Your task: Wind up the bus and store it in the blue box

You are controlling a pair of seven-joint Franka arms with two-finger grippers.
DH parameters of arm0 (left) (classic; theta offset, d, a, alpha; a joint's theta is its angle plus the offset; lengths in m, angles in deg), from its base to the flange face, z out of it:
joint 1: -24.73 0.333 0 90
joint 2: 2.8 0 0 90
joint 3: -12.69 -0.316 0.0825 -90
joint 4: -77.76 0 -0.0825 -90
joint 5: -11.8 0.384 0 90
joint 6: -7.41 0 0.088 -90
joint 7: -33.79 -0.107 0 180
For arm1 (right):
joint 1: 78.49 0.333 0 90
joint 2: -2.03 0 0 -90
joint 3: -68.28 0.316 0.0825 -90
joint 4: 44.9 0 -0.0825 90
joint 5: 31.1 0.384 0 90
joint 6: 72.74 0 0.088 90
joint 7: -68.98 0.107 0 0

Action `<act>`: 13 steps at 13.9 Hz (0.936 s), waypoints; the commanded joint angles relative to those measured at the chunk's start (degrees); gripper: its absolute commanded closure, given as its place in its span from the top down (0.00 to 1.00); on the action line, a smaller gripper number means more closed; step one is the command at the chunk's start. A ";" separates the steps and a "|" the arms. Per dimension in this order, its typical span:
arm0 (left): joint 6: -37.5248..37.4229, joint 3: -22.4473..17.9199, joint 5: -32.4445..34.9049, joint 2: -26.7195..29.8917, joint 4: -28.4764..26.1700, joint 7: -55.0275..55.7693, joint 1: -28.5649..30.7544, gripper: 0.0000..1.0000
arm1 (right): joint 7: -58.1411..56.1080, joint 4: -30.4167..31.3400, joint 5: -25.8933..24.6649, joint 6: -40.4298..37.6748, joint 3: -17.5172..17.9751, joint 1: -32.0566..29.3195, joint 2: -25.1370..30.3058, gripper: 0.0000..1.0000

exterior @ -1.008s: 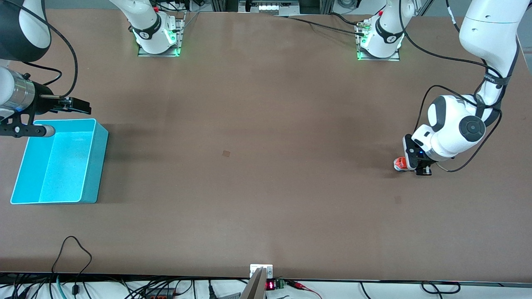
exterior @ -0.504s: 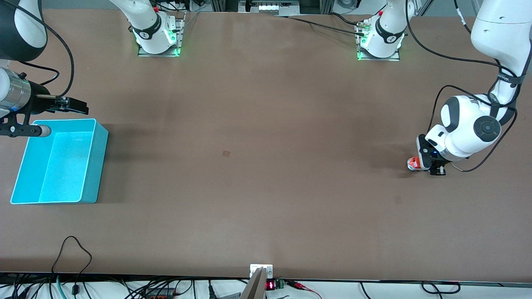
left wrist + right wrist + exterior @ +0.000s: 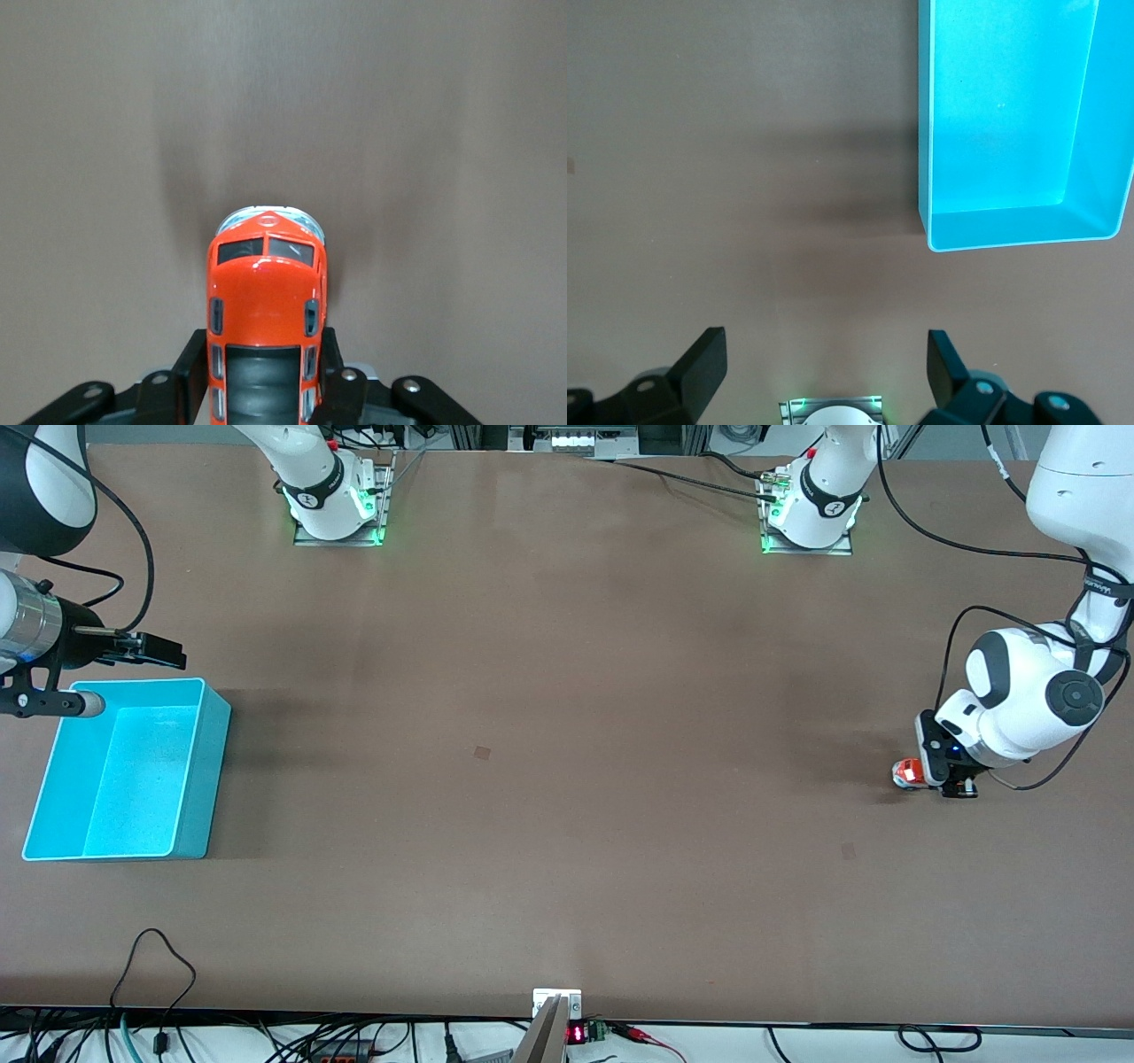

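Observation:
My left gripper (image 3: 930, 775) is shut on the bus (image 3: 907, 772), a small orange toy with dark windows, held low at the table at the left arm's end. In the left wrist view the bus (image 3: 266, 310) sits between the black fingers (image 3: 189, 372), nose pointing away from the wrist. The blue box (image 3: 208, 771), a turquoise bin, stands empty at the right arm's end; it also shows in the right wrist view (image 3: 939, 124). My right gripper (image 3: 159, 651) is open and empty, up in the air over the table beside the box's edge nearest the bases.
The arm bases (image 3: 335, 509) stand along the table edge farthest from the front camera. Cables (image 3: 151, 957) lie at the edge nearest the camera. A small dark mark (image 3: 482, 752) is on the brown table between bus and box.
My left gripper has dragged the bus along the table toward the left arm's end, away from the box. The right gripper has barely shifted.

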 commanded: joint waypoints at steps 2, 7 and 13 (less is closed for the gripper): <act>-4.02 0.50 0.04 -3.40 0.45 -0.64 2.59 0.76 | -0.44 -0.89 0.88 -0.55 0.18 -0.41 -0.06 1.00; -20.92 4.89 -3.31 5.55 5.02 -0.55 2.42 1.00 | -0.53 -0.89 0.88 -0.64 0.18 -0.41 -0.06 1.00; -23.65 6.04 -3.48 7.94 5.11 -0.63 1.63 1.00 | -0.53 -0.89 0.88 -0.73 0.18 -0.50 -0.32 1.00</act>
